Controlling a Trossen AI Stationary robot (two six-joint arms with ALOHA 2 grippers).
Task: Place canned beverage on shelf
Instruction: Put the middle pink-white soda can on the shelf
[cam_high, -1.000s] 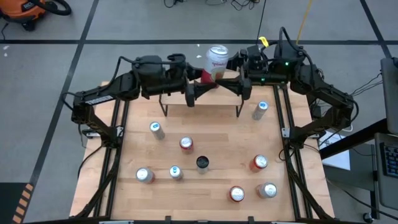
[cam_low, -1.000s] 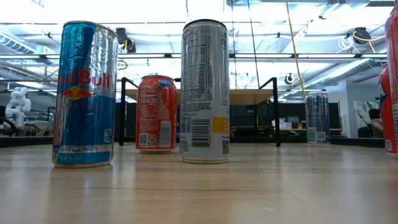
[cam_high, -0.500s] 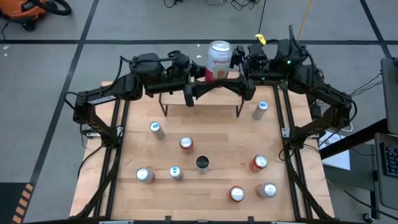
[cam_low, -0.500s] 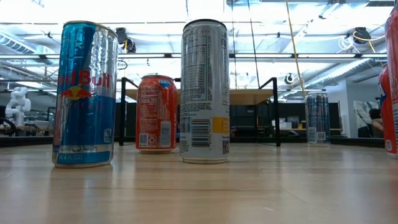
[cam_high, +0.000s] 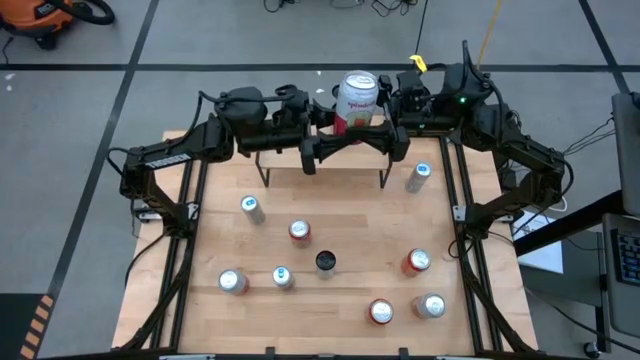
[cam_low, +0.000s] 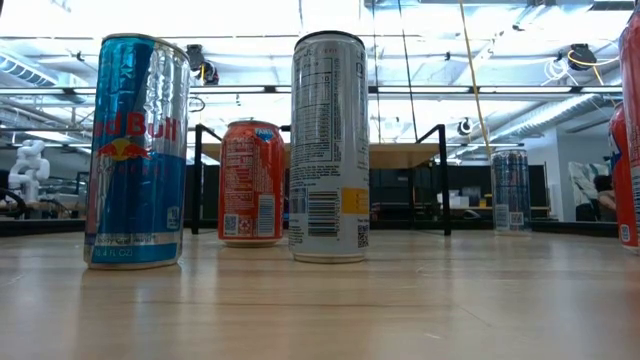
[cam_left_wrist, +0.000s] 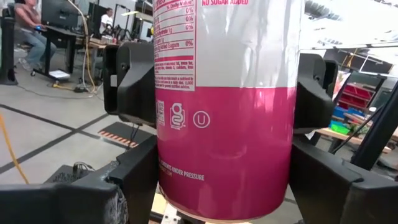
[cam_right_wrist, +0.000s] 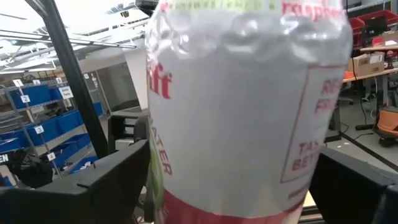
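- High view: can (cam_high: 356, 97) at 12 o'clock on the desk (cam_high: 330, 230), upright, above the far edge of the shelf (cam_high: 325, 160), between both tools.
- Left tool (cam_high: 322, 118) closed around the can's lower pink band; left wrist view fills with that band, own dark fingers (cam_left_wrist: 106, 193) at either flank.
- Right tool (cam_high: 383, 97) spread wide at the can's other side; right wrist view shows fingers (cam_right_wrist: 99, 180) flanking the upper silver part, contact not clear, so a second grip cannot be confirmed.
- Step in hand, as judged: a handover or a joint carry toward the shelf top.
- To do well: keep the can vertical, let only one tool bear it before the other lets go, avoid squeezing the thin wall.
- Bring down over a bare patch of the wood top, clear of the black legs, base flat before opening.
- Back out level, not up through the can's side, to avoid tipping.
- Can's look: silver-white upper body with red lettering and a nutrition panel, pink-magenta lower band, silver lid with pull tab, dents visible near the top.
- Other cans stand well apart at 3 to 9 o'clock on the desk, among them a blue one (cam_low: 138, 150) close in the low view.
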